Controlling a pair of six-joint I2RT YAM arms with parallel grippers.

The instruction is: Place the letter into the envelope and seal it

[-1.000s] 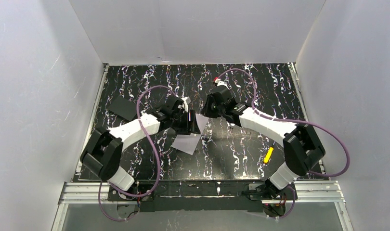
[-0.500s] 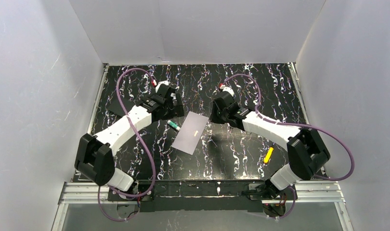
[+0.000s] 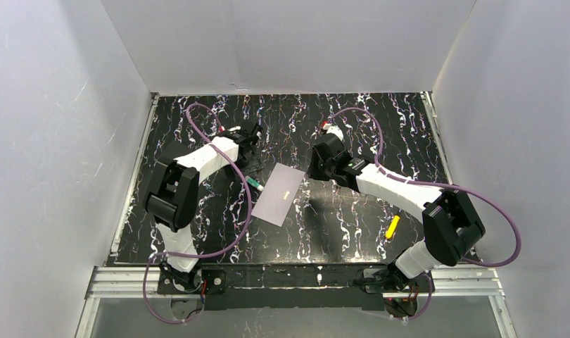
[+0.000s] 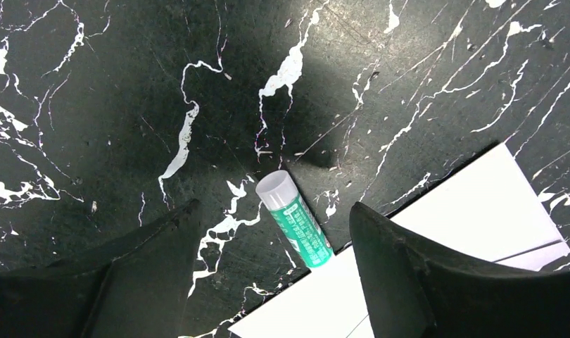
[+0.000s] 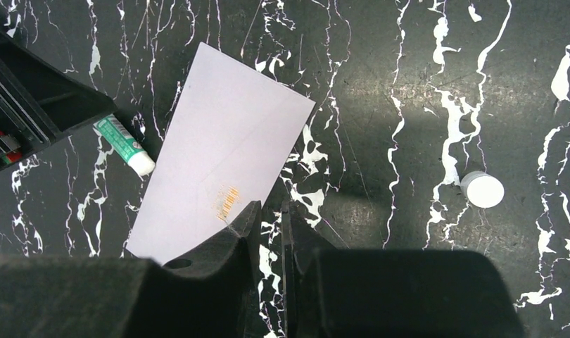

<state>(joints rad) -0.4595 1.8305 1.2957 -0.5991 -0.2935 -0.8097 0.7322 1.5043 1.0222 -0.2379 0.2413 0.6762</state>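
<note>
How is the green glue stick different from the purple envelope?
The glue stick is a small round tube; the envelope is a big flat rectangle. The glue stick is green with a white end; the envelope is pale purple with a little orange mark. The same: both lie side by side on the black marbled table.
</note>
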